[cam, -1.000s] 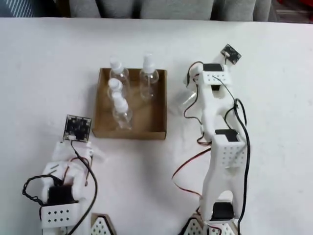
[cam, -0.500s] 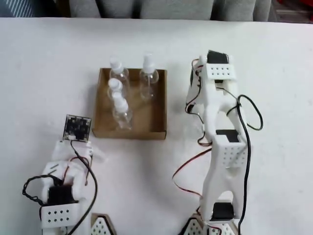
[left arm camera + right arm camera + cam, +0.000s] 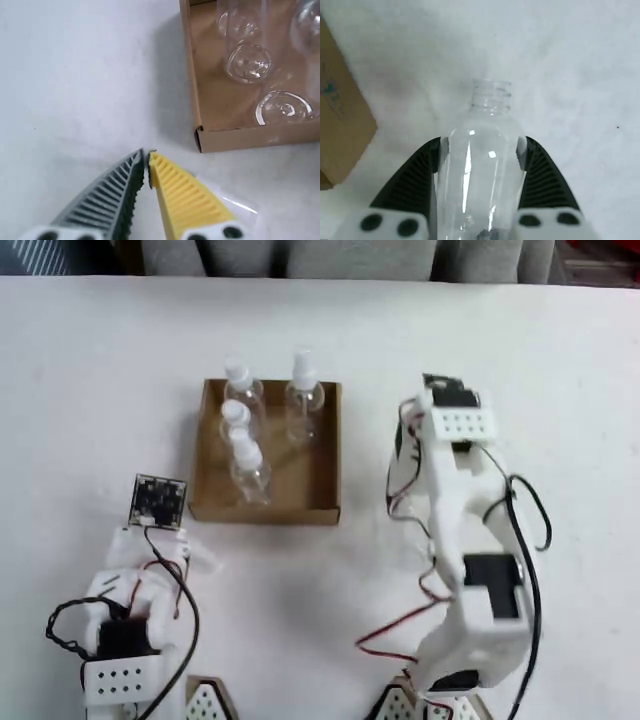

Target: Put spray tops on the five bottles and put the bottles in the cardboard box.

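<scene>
From the right wrist, the right hand [image 3: 481, 146] has its ribbed black fingers [image 3: 415, 180] pressed against both sides of an uncapped bottle [image 3: 481, 170]. The bottle is clear, smooth plastic with a round shoulder and a bare threaded neck, held over the white counter [image 3: 570, 60] just beside a corner of the cardboard box [image 3: 340, 125].

From above, the right arm [image 3: 455, 500] stands over that spot, to the side of the box [image 3: 300, 502]. This view gives the tops of things: four bottles [image 3: 248, 470] stand upright inside the shallow brown tray, each with a white spray top [image 3: 303, 365]. The left arm [image 3: 125, 640] sits near the counter's front edge.

The left wrist view gives the bottles' round, glassy bases [image 3: 248, 62] against the box floor, behind a low cardboard wall [image 3: 240, 140]. The left hand [image 3: 146, 156] has one grey and one yellow toothed finger, tips nearly touching with nothing between them, near the box corner.
</scene>
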`<state>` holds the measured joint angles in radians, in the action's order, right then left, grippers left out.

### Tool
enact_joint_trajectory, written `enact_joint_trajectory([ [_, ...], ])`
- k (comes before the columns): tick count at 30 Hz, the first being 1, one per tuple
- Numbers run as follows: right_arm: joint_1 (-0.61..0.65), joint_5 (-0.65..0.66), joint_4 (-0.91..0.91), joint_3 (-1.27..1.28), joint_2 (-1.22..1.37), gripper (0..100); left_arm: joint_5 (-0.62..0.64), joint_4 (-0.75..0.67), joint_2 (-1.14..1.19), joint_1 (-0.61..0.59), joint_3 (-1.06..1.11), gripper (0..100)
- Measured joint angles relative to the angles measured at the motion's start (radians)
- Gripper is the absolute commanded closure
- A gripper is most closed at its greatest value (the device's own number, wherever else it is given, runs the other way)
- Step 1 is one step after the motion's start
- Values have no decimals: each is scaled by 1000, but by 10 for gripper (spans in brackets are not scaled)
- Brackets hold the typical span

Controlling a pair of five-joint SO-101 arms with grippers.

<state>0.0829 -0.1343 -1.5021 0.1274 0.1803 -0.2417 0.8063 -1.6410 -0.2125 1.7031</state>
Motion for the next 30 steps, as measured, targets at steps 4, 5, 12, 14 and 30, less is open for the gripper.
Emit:
enact_joint_trajectory([
  [4,2,124,107,190,-153,981,0,0,0,0,0,977],
  [5,2,164,138,230,-192,981,0,0,0,0,0,977],
  [12,3,443,402,529,-381,980,0,0,0,0,0,977],
  [14,0,450,456,583,-408,972,0,0,0,0,0,977],
  [30,2,462,506,603,-427,727,0,0,0,0,0,977],
])
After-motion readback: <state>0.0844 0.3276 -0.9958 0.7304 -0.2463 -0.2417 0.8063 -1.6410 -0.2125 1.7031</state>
